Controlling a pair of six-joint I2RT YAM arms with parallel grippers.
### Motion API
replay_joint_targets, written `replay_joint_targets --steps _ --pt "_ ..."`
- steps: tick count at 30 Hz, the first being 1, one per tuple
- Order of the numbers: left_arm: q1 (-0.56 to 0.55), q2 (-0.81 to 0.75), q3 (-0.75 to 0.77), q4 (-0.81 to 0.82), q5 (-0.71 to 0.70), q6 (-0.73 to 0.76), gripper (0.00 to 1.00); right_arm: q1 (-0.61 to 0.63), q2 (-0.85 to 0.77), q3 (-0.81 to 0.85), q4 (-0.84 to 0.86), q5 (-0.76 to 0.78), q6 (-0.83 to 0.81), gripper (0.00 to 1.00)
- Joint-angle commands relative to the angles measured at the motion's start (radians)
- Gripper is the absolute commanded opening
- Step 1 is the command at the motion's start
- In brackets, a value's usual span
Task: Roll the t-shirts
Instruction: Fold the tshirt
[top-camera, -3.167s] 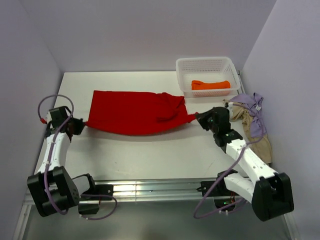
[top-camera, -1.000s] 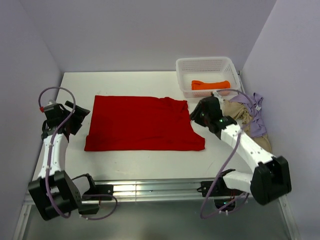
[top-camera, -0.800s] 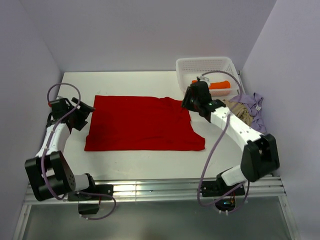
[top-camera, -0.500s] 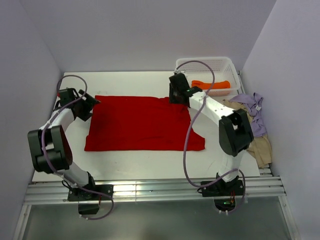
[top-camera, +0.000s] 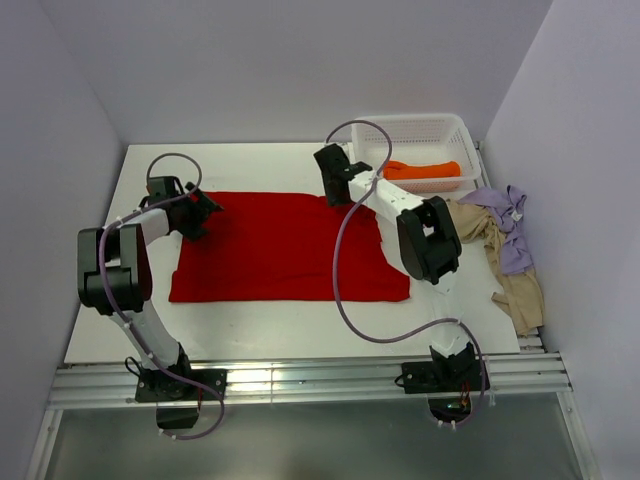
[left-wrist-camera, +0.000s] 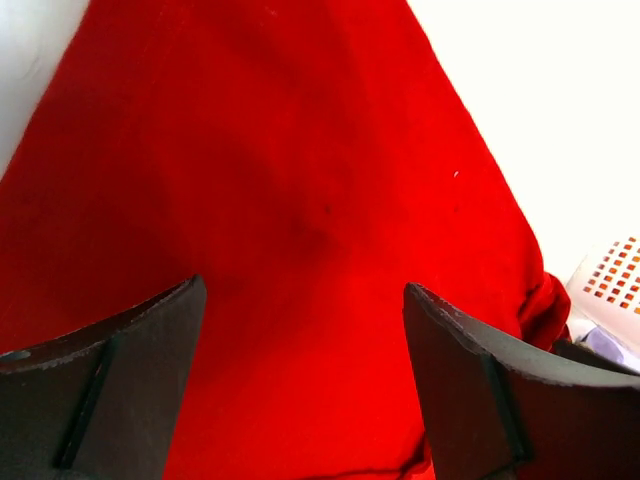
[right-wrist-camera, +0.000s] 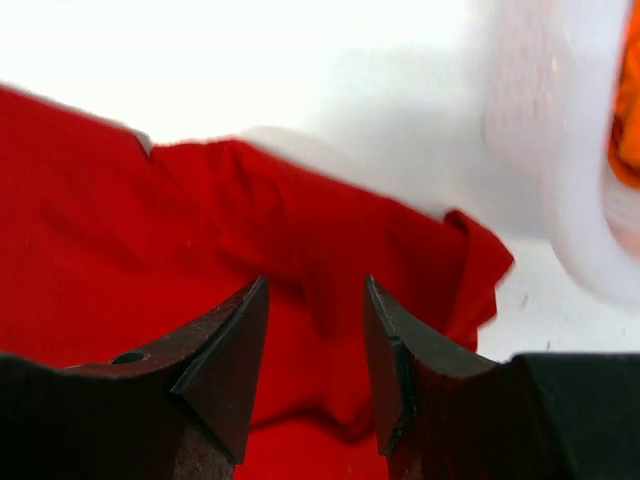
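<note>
Cotton, bright red: the red t-shirt (top-camera: 285, 245) lies spread flat across the middle of the white table (top-camera: 260, 320), long side running left to right, with some folds bunched at its far right corner

Orange t-shirt (top-camera: 425, 170): we log it as a tight roll lying inside the white mesh basket (top-camera: 410, 128) at the table's far right corner

Lilac t-shirt (top-camera: 507, 225) and beige t-shirt (top-camera: 495, 270): we find them crumpled together in one heap at the table's right edge, the lilac draped partly over the beige, well apart from the red one

Left gripper (top-camera: 203, 207): we place it at the red t-shirt's far left corner. In the left wrist view its fingers (left-wrist-camera: 120, 370) stand wide apart with nothing between them, and red cloth (left-wrist-camera: 300, 150) fills the ground beyond. We cannot tell whether the tips touch the fabric. A corner of the basket (left-wrist-camera: 612, 280) shows at the right edge

Right gripper (top-camera: 333, 188): we place it at the shirt's far right corner, just beside the basket's near left corner. In the right wrist view its fingers (right-wrist-camera: 225, 360) are parted by a narrow gap and hold nothing, with the folded red edge (right-wrist-camera: 100, 250) beyond them, the basket wall (right-wrist-camera: 540, 150) to the right and a sliver of orange (right-wrist-camera: 628, 110) behind the mesh
</note>
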Motion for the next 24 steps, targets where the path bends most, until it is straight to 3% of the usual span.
replay_joint_targets --steps 1,5,9,13,20,24 --pt "-0.001 0.022 -0.016 0.090 0.036 -0.021 0.84 -0.017 0.036 0.094 -0.048 -0.014 -0.039 0.49" --pt "-0.001 0.054 -0.015 0.076 0.018 -0.013 0.85 -0.017 0.027 0.062 -0.005 -0.048 -0.051 0.50" --pt "-0.001 0.091 0.003 0.048 0.004 -0.024 0.84 -0.017 0.053 0.059 -0.028 0.032 -0.042 0.48" --pt "0.004 0.063 -0.013 0.012 -0.089 -0.024 0.85 -0.015 0.065 0.057 -0.045 0.025 -0.051 0.43" --pt "0.044 0.042 -0.061 0.024 -0.070 0.003 0.84 -0.016 0.055 -0.007 -0.017 -0.007 -0.037 0.43" --pt "0.044 0.032 -0.066 0.015 -0.077 0.011 0.84 -0.011 0.088 0.046 -0.045 0.030 -0.034 0.36"
